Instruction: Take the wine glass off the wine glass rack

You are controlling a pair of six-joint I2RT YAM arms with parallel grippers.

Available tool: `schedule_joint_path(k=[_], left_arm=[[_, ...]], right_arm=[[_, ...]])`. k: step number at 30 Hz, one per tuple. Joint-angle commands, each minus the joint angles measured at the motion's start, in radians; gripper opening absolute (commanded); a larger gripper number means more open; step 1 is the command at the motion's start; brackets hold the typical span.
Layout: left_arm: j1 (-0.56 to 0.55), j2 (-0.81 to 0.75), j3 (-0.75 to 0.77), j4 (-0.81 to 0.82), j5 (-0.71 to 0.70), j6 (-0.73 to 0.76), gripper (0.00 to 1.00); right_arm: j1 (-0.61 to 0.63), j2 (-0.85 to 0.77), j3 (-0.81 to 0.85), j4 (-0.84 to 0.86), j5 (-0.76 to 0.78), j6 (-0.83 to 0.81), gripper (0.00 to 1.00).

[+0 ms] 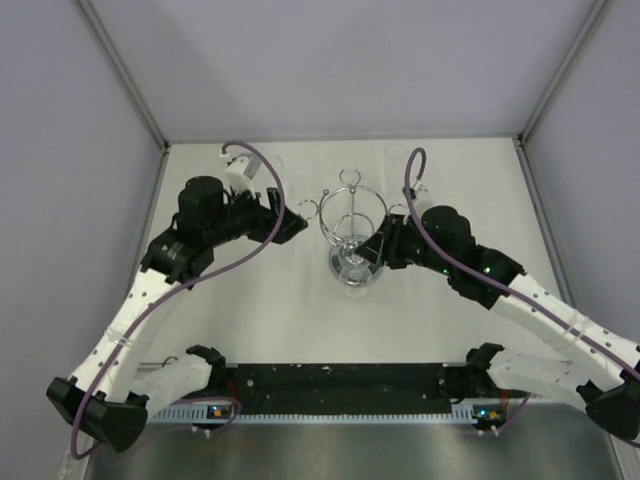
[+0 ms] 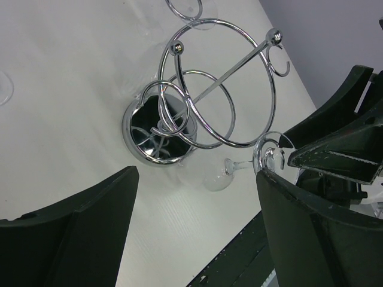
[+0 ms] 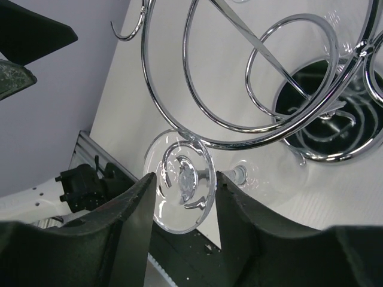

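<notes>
The chrome wine glass rack (image 1: 350,212) stands mid-table on its round mirrored base (image 2: 157,136). A clear wine glass (image 1: 353,265) hangs tilted from a small ring on the rack's near side, bowl (image 2: 216,177) low beside the base. My right gripper (image 3: 187,176) is partly open and closing, with its fingers on either side of the glass's round foot (image 3: 182,190); the right finger (image 3: 239,203) sits by the stem. My left gripper (image 1: 298,228) is open wide and empty, just left of the rack.
Grey enclosure walls stand on three sides. A black rail (image 1: 340,385) runs along the near edge between the arm bases. The rack's large hoop (image 3: 239,113) and other small rings (image 2: 278,60) stand close around the glass. A curved piece of clear glass shows at the left wrist view's left edge (image 2: 3,87).
</notes>
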Motion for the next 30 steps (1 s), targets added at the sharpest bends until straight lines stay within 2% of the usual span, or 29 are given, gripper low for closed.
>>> schedule_joint_path(k=[1, 6, 12, 25, 30], left_arm=[[0.001, -0.005, -0.015, 0.059, 0.024, 0.006, 0.86], [0.001, -0.004, -0.026, 0.062, 0.033, 0.002, 0.85], [0.001, -0.002, -0.037, 0.073, 0.034, -0.006, 0.85], [0.001, 0.012, -0.046, 0.093, 0.05, -0.024, 0.85], [0.001, 0.015, -0.047, 0.088, 0.051, -0.02, 0.84]], right_arm=[[-0.008, -0.05, -0.034, 0.109, -0.022, 0.04, 0.39], [-0.008, -0.088, -0.069, 0.13, 0.009, 0.054, 0.3], [-0.008, -0.152, -0.091, 0.13, 0.056, 0.053, 0.27], [-0.008, -0.16, -0.106, 0.158, 0.035, 0.07, 0.28], [-0.008, -0.159, -0.1, 0.123, 0.087, 0.059, 0.37]])
